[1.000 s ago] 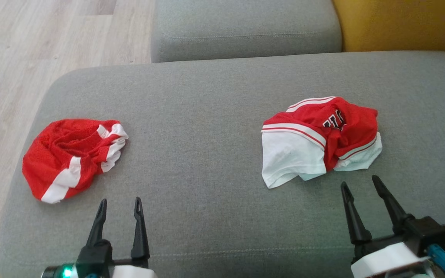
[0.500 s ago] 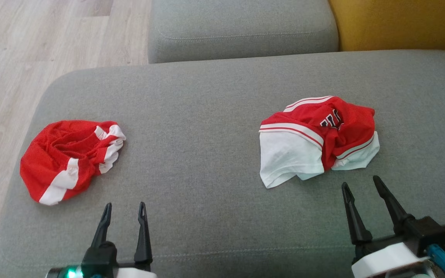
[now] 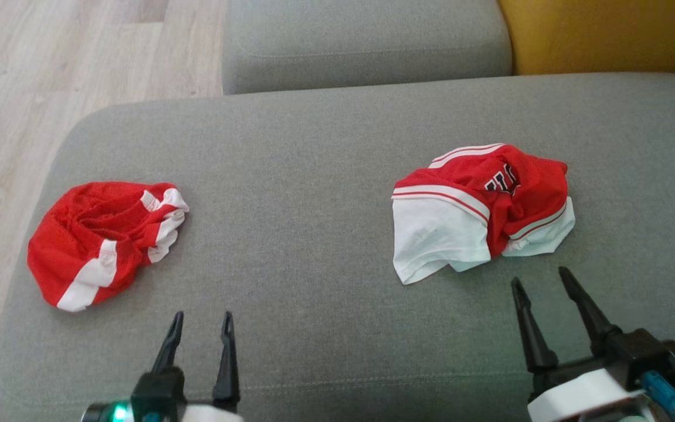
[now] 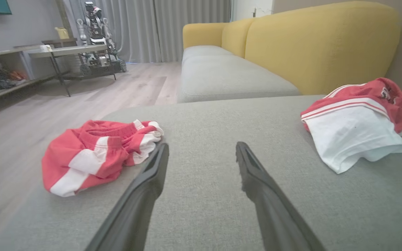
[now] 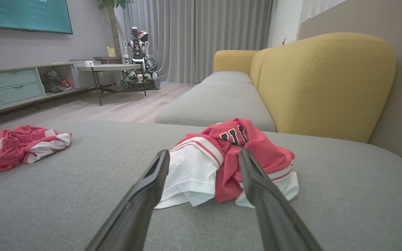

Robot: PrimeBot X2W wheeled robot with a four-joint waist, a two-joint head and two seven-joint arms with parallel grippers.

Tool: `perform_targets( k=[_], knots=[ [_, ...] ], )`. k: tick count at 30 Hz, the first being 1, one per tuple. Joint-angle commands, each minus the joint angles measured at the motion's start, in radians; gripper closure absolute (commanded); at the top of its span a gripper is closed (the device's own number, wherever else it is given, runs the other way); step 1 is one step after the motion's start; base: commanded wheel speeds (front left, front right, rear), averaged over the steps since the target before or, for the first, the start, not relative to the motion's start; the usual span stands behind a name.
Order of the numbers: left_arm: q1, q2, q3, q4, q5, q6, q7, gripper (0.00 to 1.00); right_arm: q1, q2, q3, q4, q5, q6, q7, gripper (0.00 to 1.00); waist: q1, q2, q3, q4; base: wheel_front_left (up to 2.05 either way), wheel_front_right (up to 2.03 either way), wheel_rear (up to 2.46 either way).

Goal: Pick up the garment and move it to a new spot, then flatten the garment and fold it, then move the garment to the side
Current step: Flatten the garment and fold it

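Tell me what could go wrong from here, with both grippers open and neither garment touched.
1. The red-and-white jersey lies bunched in overlapping layers in front of the right gripper; a pinch may catch several layers, so it won't spread flat.
2. The red shorts sit near the left edge of the grey cushion; a drag by the left gripper could tip them off.

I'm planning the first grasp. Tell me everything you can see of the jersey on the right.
The jersey lies crumpled in a heap on the grey cushion, on the robot's right. It looks like red mesh with white panels and red-and-white striped trim; part of some black-and-white lettering shows on top. A white panel spreads toward the robot, with red folds bunched over it. Only the cushion touches it; the open right gripper is just short of its near edge.
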Motion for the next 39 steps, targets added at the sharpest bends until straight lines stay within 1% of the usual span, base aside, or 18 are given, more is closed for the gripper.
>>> perform_targets(
  k=[1,4,7,8,13,15,17,22,28,31,39],
  knots=[
    [-0.091,-0.008,0.025,-0.019,-0.019,-0.015,-0.012,0.0,-0.049,-0.008,0.031,-0.035,-0.005,0.0,-0.006,0.0,0.0001,0.0,0.009,-0.005,0.0,0.0,0.0],
    [-0.172,-0.011,0.003,0.049,-0.069,-0.073,-0.012,0.0,-0.062,-0.008,0.041,-0.04,-0.01,0.0,-0.006,0.0,0.0001,0.0,0.034,-0.017,0.0,0.0,0.0],
    [-0.284,-0.013,-0.047,0.15,-0.116,-0.147,-0.012,0.0,-0.08,-0.008,0.053,-0.045,-0.021,0.0,-0.006,0.0,0.0001,0.0,0.073,-0.043,0.0,0.0,0.0],
    [-0.325,-0.013,-0.067,0.18,-0.137,-0.166,-0.012,0.0,-0.088,-0.008,0.057,-0.047,-0.024,0.0,-0.006,0.0,0.0001,0.0,0.095,-0.055,0.0,0.0,0.0],
    [-0.546,-0.014,-0.171,0.323,-0.303,-0.214,-0.012,0.0,-0.15,-0.008,0.051,-0.065,-0.037,0.0,-0.006,0.0,0.0001,0.0,0.204,-0.105,0.0,0.0,0.0],
    [-0.625,-0.014,-0.217,0.376,-0.402,-0.238,-0.011,0.0,-0.171,-0.008,0.045,-0.075,-0.04,0.0,-0.006,0.0,0.0001,0.0,0.243,-0.121,0.0,0.0,0.0],
    [-0.7,-0.014,-0.261,0.425,-0.504,-0.253,-0.005,0.0,-0.191,-0.008,0.041,-0.083,-0.036,0.0,-0.006,0.0,0.0001,0.0,0.277,-0.137,0.0,0.0,0.0],
    [-0.859,-0.014,-0.351,0.552,-0.686,-0.28,0.01,0.0,-0.234,-0.008,0.04,-0.086,0.0,0.0,-0.006,0.0,0.0001,0.0,0.348,-0.18,0.0,0.0,0.0],
    [-0.979,-0.014,-0.429,0.669,-0.846,-0.295,0.019,0.0,-0.251,-0.008,0.034,-0.088,0.012,0.0,-0.006,0.0,0.0001,0.0,0.393,-0.223,0.0,0.0,0.0],
    [-1.032,-0.014,-0.469,0.732,-0.861,-0.281,0.016,0.0,-0.259,-0.008,0.038,-0.094,0.014,0.0,-0.006,0.0,0.0001,0.0,0.413,-0.24,0.0,0.0,0.0],
    [-1.105,-0.014,-0.537,0.797,-0.924,-0.298,0.017,0.0,-0.274,-0.008,0.043,-0.11,0.012,0.0,-0.006,0.0,0.0001,0.0,0.455,-0.251,0.0,0.0,0.0]
  ],
)
